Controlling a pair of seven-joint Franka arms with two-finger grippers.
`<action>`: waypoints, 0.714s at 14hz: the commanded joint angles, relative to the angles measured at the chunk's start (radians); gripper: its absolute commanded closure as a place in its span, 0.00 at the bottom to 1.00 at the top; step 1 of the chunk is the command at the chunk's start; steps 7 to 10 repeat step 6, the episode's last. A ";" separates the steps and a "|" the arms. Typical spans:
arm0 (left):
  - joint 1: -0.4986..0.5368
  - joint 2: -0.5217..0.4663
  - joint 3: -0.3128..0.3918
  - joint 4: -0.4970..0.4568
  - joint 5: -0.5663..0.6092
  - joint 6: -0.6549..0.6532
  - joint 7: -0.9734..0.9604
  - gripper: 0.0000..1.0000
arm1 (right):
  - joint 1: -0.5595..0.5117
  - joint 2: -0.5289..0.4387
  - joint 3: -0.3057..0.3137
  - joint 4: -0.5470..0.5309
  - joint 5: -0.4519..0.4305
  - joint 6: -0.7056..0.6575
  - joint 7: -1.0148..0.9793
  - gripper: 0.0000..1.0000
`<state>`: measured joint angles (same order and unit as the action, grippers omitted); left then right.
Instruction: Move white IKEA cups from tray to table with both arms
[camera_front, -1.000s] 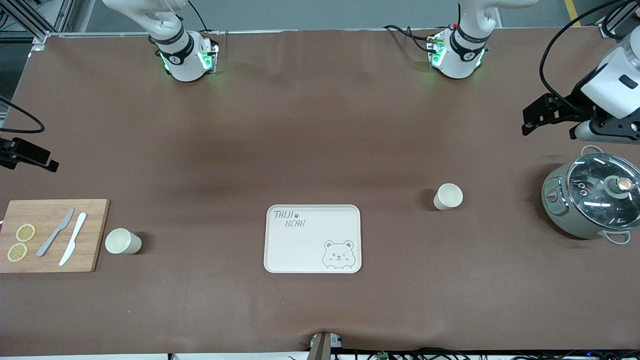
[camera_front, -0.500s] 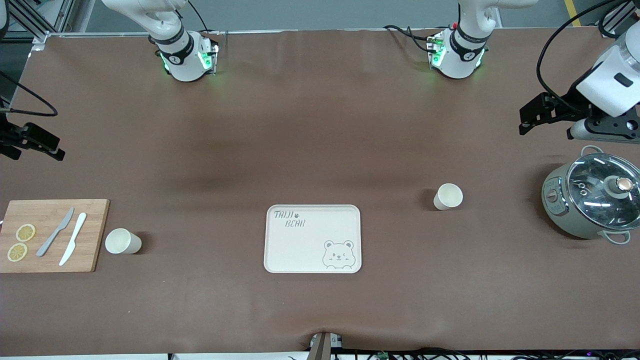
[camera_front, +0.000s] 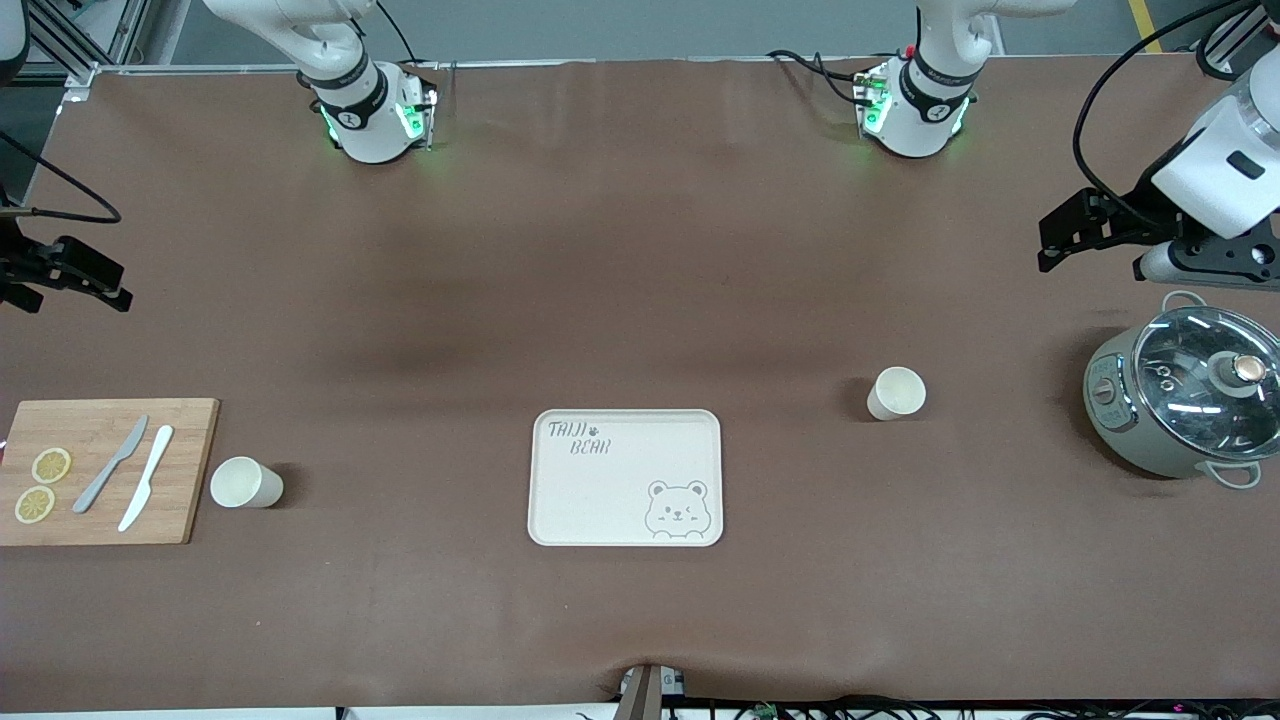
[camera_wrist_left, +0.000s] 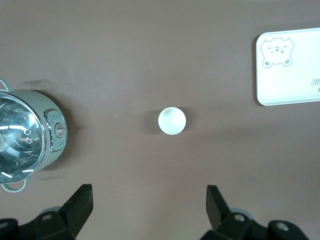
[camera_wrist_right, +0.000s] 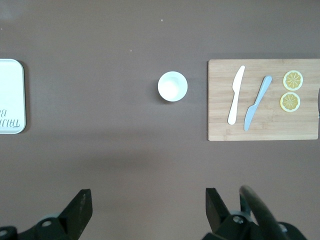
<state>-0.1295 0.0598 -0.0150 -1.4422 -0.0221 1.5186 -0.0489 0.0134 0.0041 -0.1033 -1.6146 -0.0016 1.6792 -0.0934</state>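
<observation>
Two white IKEA cups stand upright on the brown table. One cup (camera_front: 246, 483) is beside the cutting board toward the right arm's end and shows in the right wrist view (camera_wrist_right: 172, 86). The other cup (camera_front: 896, 392) stands between the bear-printed tray (camera_front: 560, 500) and the pot, and shows in the left wrist view (camera_wrist_left: 172, 121). My left gripper (camera_front: 1048, 245) is open and empty, high over the table at the left arm's end; its own view shows it too (camera_wrist_left: 149, 200). My right gripper (camera_front: 105, 285) is open and empty, high over the table at the right arm's end, also seen in its own view (camera_wrist_right: 149, 200).
A wooden cutting board (camera_front: 185, 470) holds two knives and two lemon slices at the right arm's end. A grey pot (camera_front: 1105, 400) with a glass lid stands at the left arm's end. The tray lies in the middle, nearer to the front camera.
The right gripper has moved away from the cutting board, toward the robots' side of the table. The left gripper has shifted slightly. The cups and the tray have not moved.
</observation>
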 joint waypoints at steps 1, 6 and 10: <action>0.005 0.002 -0.003 0.002 0.019 0.008 -0.006 0.00 | 0.029 -0.013 -0.001 0.051 -0.018 -0.044 0.030 0.00; 0.001 0.006 -0.003 0.002 0.019 0.008 -0.006 0.00 | 0.031 -0.015 -0.003 0.053 -0.009 -0.081 0.015 0.00; 0.001 0.006 -0.003 0.002 0.019 0.008 -0.006 0.00 | 0.031 -0.015 -0.003 0.053 -0.009 -0.081 0.015 0.00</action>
